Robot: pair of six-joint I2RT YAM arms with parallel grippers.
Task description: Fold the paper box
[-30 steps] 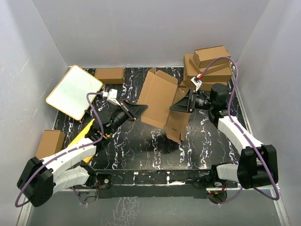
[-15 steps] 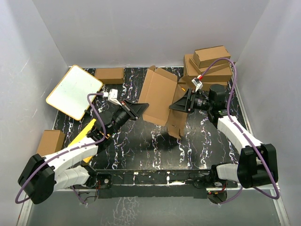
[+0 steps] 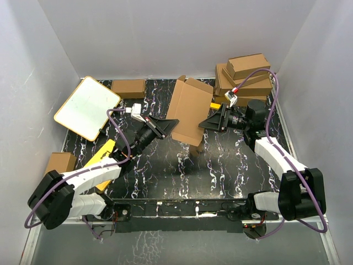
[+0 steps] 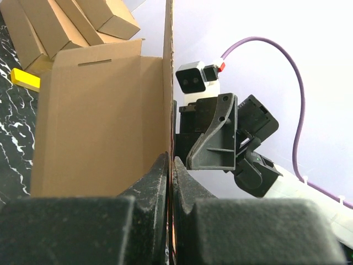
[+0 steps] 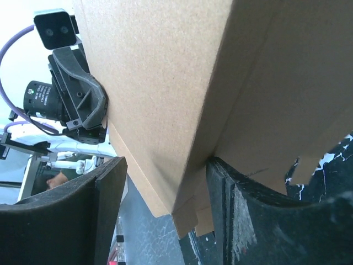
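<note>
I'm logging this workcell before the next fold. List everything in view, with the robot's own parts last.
paper box: one, brown, an unfolded sheet held upright above mid-table
stacked boxes: at least three, brown, back right corner
lone box: one, brown, back edge, left of centre
side box: one, brown, on the table at its left edge
white board: one, white with an orange rim, back left
yellow card: one, yellow, under the left arm
yellow block: one, yellow, beside the stack
table: one, black with white marbling
left end effector: one, black, shut on the sheet's edge
right end effector: one, black, fingers on either side of the sheet's fold, grip unclear
</note>
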